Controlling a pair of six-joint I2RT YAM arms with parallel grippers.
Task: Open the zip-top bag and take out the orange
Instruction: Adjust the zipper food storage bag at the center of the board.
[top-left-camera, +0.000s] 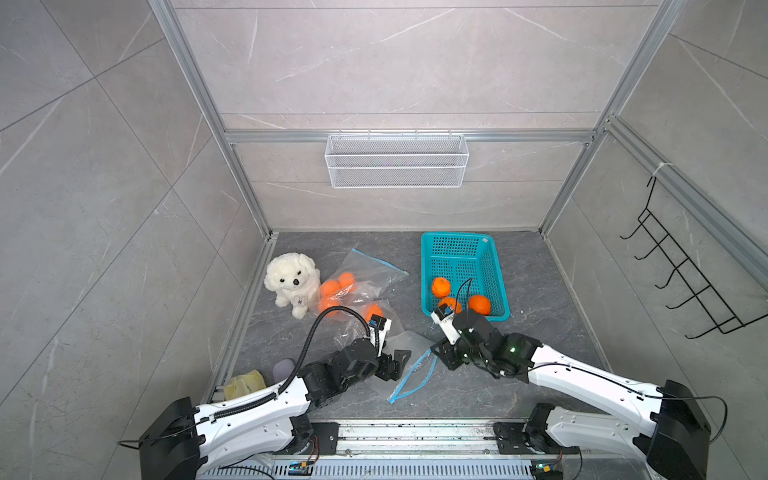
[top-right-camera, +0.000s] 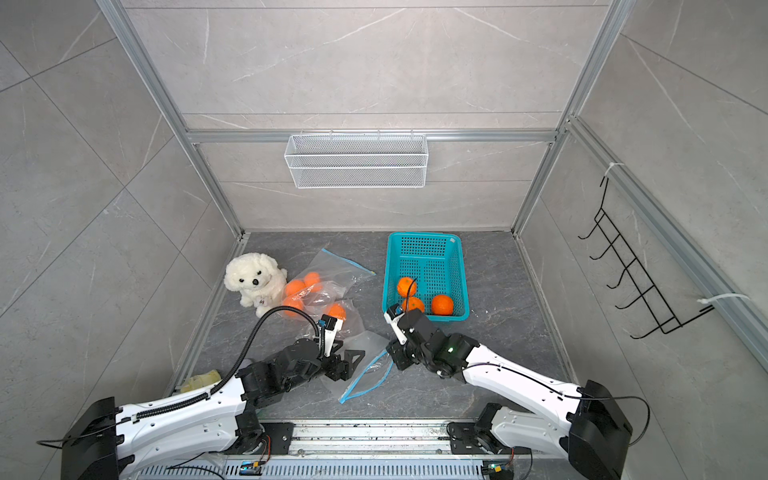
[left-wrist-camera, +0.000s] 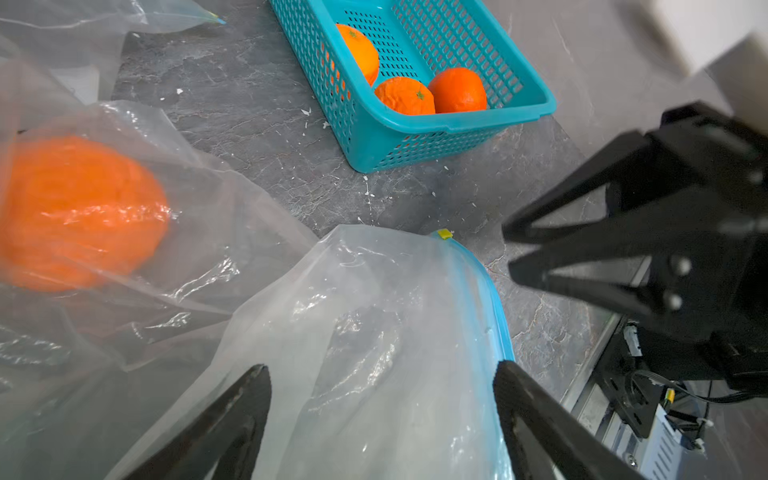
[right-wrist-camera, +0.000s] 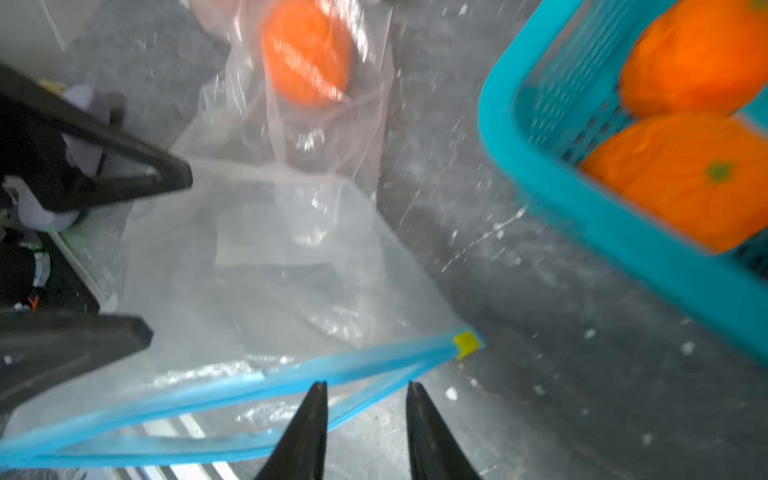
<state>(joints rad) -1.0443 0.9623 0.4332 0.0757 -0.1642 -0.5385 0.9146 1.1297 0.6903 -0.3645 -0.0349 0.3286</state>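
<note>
**Bagged orange just ahead of the left arm, with the bag's open mouth lying between the two arms.**
A white plush dog sits well off the left gripper's outer side. The left gripper hangs wide and empty over a clear zip-top bag. The round orange, inside the same crumpled clear plastic bag, lies just beyond its tips, so I judge this arm nearer. The right gripper is narrowed, seemingly empty, at the blue zip strip beside the yellow slider. Beyond it stands a teal perforated plastic basket of loose oranges.

Bare floor separates the near zip-top bag from the basket; the orange lies in the bag's far end.
</note>
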